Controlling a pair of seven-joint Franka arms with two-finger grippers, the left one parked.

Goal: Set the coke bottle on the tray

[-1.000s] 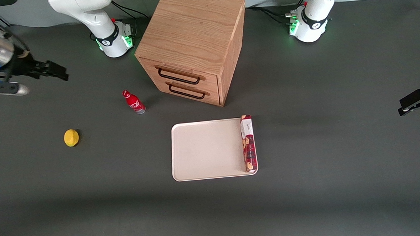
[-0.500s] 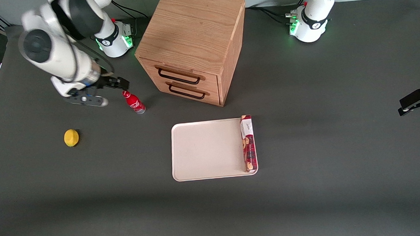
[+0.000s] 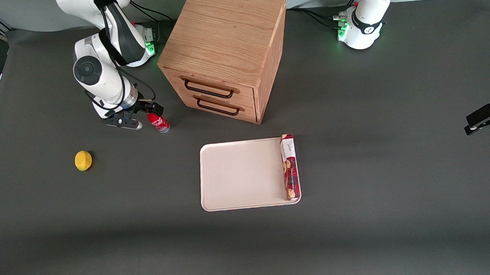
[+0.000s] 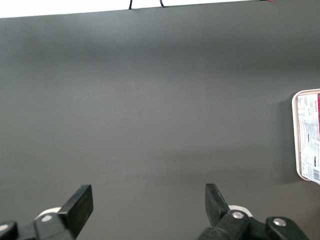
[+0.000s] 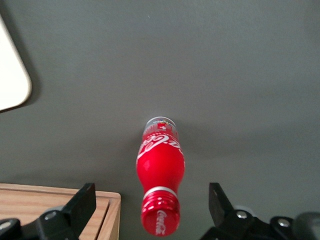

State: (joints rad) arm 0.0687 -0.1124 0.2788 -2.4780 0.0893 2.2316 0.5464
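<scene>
Front view: the gripper (image 3: pixel 148 110) hangs over the cap of the upright bottle (image 3: pixel 158 123), which stands on the table (image 3: pixel 359 232) beside the cabinet (image 3: pixel 223 50), well apart from the tray (image 3: pixel 240 175). A box (image 3: pixel 289 167) lies on the tray.

Right wrist view: fingers (image 5: pixel 80 202) spread wide, the bottle (image 5: pixel 160 175) between them, untouched.

The bottle (image 5: pixel 160 172) looks like glossy red plastic with a clear base, standing on the matt dark grey table (image 3: pixel 355 169). The gripper (image 5: pixel 152 210), poised above its cap with fingers spread wide, is matt black plastic. The tray (image 3: pixel 240 175) is smooth matt cream. The cabinet (image 3: pixel 223 50) is grained wood with dark metal handles.
</scene>
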